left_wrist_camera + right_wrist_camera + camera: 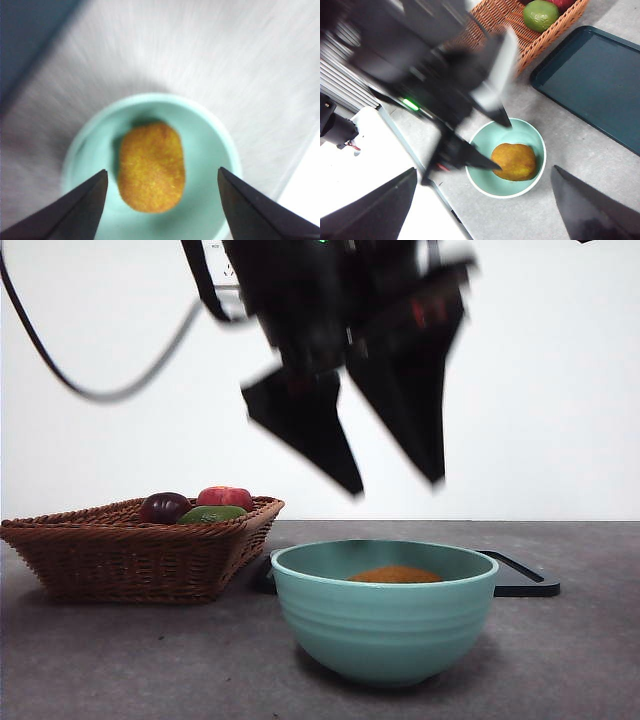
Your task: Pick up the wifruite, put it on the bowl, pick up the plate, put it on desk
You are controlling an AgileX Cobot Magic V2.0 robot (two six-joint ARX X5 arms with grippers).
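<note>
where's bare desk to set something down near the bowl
Bare desk lies in front of the basket and beside the bowl, and right of the bowl ahead of the tray. The bowl holds the fruit; left gripper hangs above.

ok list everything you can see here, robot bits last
wifruite: one, orange-brown, lying inside the bowl
bowl: one, mint-teal, on the desk at the near middle
basket: one, brown wicker, on the desk beside the bowl
purple fruit: one, dark purple, in the basket
red fruit: one, red, in the basket
green fruit: one, green, in the basket
tray: one, dark, flat on the desk behind the bowl
desk: one, dark grey, under everything
left gripper: one, black, open, empty, above the bowl
right gripper: one, black, open, empty, high up off to the side, looking down on the bowl
</note>
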